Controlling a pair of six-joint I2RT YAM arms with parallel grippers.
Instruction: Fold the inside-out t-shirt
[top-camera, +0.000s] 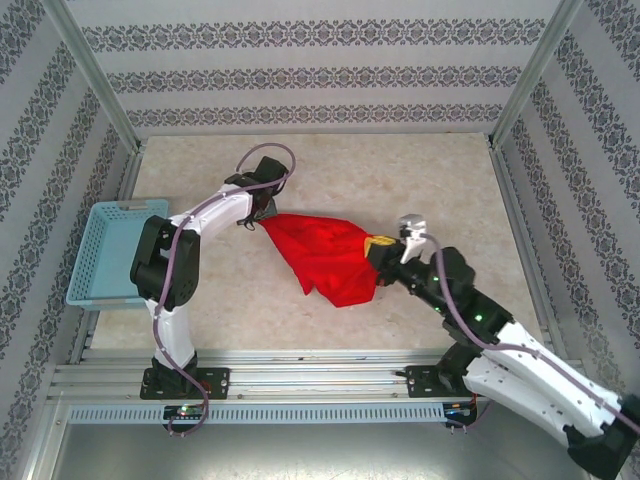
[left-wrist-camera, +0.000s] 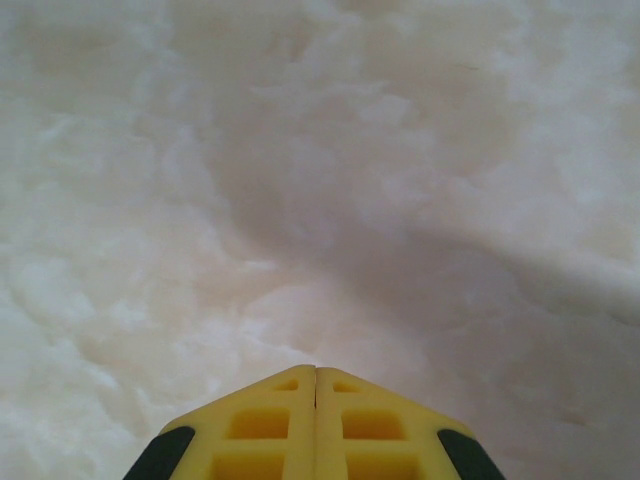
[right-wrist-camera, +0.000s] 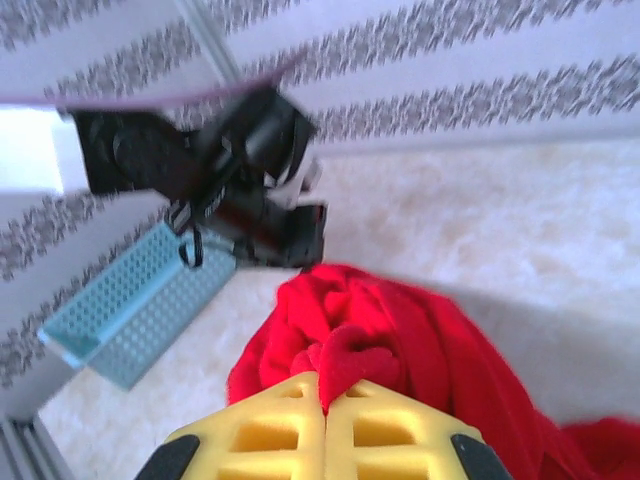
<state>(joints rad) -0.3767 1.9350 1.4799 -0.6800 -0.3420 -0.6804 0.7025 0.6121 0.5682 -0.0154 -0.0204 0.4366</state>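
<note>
Gripping, right side: the right gripper (right-wrist-camera: 323, 400) is clamped on a bunched fold of the inside-out t-shirt (right-wrist-camera: 430, 345), and red cloth puckers up between the yellow pads. From above, the right gripper (top-camera: 383, 250) sits at the garment's right end.

T-shirt position: the inside-out t-shirt (top-camera: 330, 258) is mid-table, between the two arms. It is a crumpled wedge, wide and lumpy at the right gripper and tapering to a point toward the left one.

Left side: the left gripper (left-wrist-camera: 316, 378) has its pads pressed together with nothing red visible between them. Its camera looks onto the bare table (left-wrist-camera: 300, 180). From above, the left gripper (top-camera: 262, 215) is at the shirt's narrow tip. Touching or just beside, cannot tell.

Progress: early, by my reading. There is no flat panel and no clean crease. Sleeves, hem and collar cannot be picked out of the heap, and seams are not legible.

Left to do: likely all of it. The cloth needs spreading flat, its edges found, and then the folds laid.

Surroundings: a light blue mesh basket (top-camera: 120, 207) stands at the left table edge beside the left arm's elbow, well apart from the shirt. The basket (right-wrist-camera: 140, 300) also appears in the right wrist view, behind the left arm (right-wrist-camera: 230, 160).

Obstructions: nothing lies on the shirt. The main risk is the two arms crowding each other over a small bundle. The left arm's cable loops close above its wrist.

Far end: the table beyond the shirt offers room to spread it. Patterned walls (top-camera: 320, 70) and frame posts close the workspace.
</note>
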